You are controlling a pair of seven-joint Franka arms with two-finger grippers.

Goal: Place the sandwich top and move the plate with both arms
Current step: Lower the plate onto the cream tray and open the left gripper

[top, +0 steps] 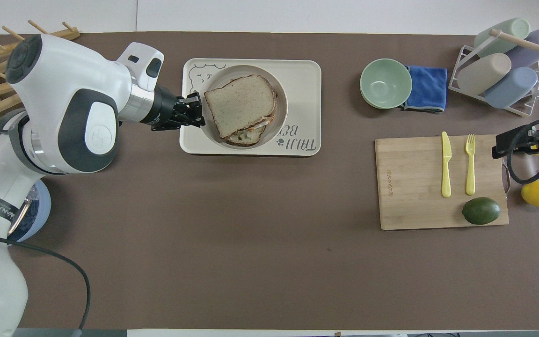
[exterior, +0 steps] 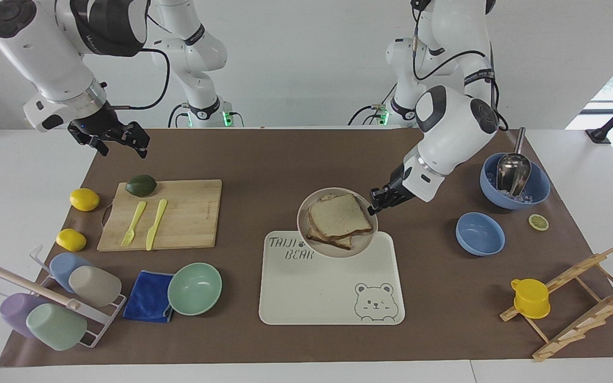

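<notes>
Cream tray (exterior: 306, 290) lettered "TAIJI BEAR" lies under the plate (exterior: 306, 229) pinched by the left hand (exterior: 380, 200); right hand (exterior: 120, 139) spread.

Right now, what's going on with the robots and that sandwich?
The left gripper is pinching the rim of a small plate and holding it in the air over the cream tray. On the plate sits a sandwich with its top slice already on. The right gripper waits, open, above the table near the cutting board.
</notes>
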